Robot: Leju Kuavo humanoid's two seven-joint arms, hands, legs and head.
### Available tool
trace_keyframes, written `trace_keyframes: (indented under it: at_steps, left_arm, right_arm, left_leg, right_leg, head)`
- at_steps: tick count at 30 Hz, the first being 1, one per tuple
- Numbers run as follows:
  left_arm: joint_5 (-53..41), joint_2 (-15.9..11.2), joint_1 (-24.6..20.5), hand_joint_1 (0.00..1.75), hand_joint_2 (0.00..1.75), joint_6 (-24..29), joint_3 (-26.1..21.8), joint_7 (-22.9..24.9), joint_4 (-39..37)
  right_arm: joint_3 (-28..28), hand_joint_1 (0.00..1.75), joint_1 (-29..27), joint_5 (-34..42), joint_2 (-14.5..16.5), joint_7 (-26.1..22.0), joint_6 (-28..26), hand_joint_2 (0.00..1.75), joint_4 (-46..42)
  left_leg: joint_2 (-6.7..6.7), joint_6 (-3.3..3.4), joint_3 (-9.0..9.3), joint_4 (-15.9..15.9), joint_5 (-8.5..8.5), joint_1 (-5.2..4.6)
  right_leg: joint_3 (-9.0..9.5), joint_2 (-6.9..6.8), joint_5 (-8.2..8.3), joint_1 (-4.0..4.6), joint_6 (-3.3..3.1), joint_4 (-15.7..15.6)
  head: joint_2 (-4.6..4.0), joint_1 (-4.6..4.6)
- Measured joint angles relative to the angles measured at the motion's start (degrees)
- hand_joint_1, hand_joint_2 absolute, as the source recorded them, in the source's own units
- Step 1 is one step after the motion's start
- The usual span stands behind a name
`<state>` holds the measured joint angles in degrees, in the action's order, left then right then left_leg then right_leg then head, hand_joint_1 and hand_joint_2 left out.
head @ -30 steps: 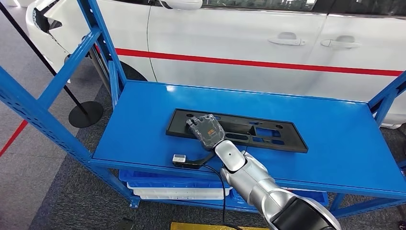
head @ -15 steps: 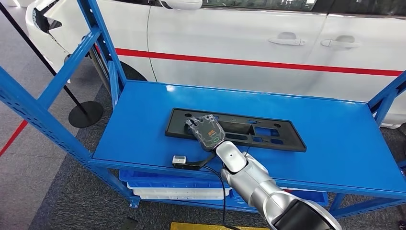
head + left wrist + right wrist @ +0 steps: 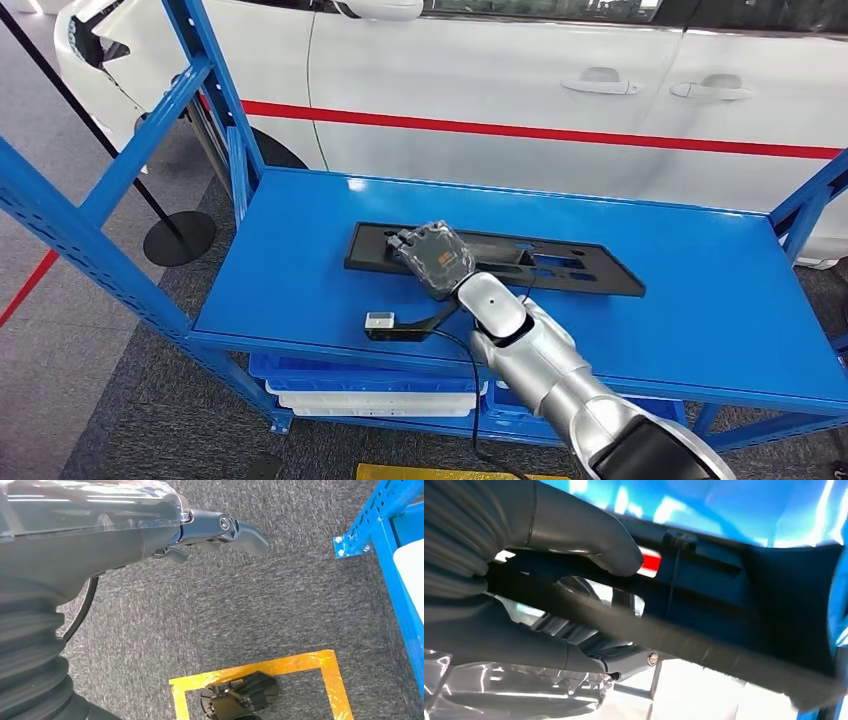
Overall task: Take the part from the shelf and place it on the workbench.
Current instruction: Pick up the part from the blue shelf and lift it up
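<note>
Now, the blue shelf (image 3: pixel 690 300) carries the long black part (image 3: pixel 590 272), which looks tipped up along its near edge, its far edge seemingly against the deck. My right hand (image 3: pixel 432 257) grasps it near one end, thumb (image 3: pixel 589 540) underneath and fingers over the top face. Gripped so far off-centre, I judge the free end will sag and swing, so I'd lift slowly, keep it level, and clear the shelf posts before turning. My left hand (image 3: pixel 220 530) hangs over the carpet, fingers released, holding nothing.

Bright, even light; glare on the blue shelf (image 3: pixel 640 250); right wrist view blurred close up
</note>
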<state>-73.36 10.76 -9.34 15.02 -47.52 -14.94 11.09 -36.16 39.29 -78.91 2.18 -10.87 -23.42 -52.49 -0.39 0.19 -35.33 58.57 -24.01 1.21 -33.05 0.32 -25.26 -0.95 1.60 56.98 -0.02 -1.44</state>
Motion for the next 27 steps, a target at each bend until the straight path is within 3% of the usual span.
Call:
trace_keyframes:
  at_steps: [8, 15, 21, 24, 26, 27]
  left_arm:
    - [0.48, -0.29, 1.07, 0.0, 1.75, 2.06, -0.02, -1.64, 0.22]
    - [1.25, -0.37, 1.44, 0.0, 1.75, 0.98, -0.09, -1.18, 0.34]
    - [1.07, -0.44, 1.67, 0.0, 1.75, 0.3, -0.09, 0.32, 0.34]
    - [0.99, -0.53, 1.69, 0.0, 1.75, 0.06, -0.09, 0.93, 0.35]
    - [0.99, -0.54, 1.65, 0.0, 1.75, -0.01, -0.09, 1.26, 0.36]
    - [0.98, -0.54, 1.63, 0.0, 1.75, -0.06, -0.09, 1.38, 0.37]
  right_arm:
    - [-2.42, 1.75, 2.1, -1.54, -9.05, 0.57, 9.12, 1.75, -17.85]
    - [-5.26, 1.75, 3.18, 0.71, -16.94, 0.44, 10.65, 1.75, -26.86]
    - [-7.15, 1.75, 3.04, 0.8, -19.08, 0.92, 10.6, 1.75, -29.35]
    - [-7.9, 1.75, 2.76, 0.71, -19.59, 1.2, 10.56, 1.75, -30.33]
    - [-8.24, 1.75, 2.63, 0.72, -20.08, 1.32, 10.55, 1.75, -30.92]
    - [-8.38, 1.75, 2.58, 0.75, -20.32, 1.39, 10.55, 1.75, -31.15]
  left_leg:
    - [-0.02, 0.0, -0.05, 0.01, -0.01, -0.01]
    - [-0.05, -0.02, -0.06, 0.01, -0.04, -0.02]
    - [-0.07, 0.28, -0.11, 0.24, -0.29, -0.46]
    - [-0.04, 0.77, 0.05, -0.06, -0.14, -0.58]
    - [0.11, 1.33, 0.52, -0.88, 0.38, -0.33]
    - [0.18, 1.57, 0.73, -1.3, 0.61, -0.17]
  right_leg:
    - [-0.05, -0.04, -0.01, -0.01, 0.01, -0.01]
    - [-0.05, -0.03, -0.02, 0.0, 0.02, -0.01]
    - [0.01, -0.06, -0.04, -0.35, 0.42, -0.14]
    - [0.1, -0.03, 0.02, -0.51, 0.86, -0.28]
    - [-0.28, -0.03, -1.03, -0.62, 1.1, 0.86]
    - [-1.15, -0.03, -2.47, -0.65, 1.13, 2.91]
  head:
    - [0.0, 0.0]
    - [0.0, 0.0]
    - [0.0, 0.0]
    - [0.0, 0.0]
    - [0.0, 0.01]
    - [0.0, 0.01]
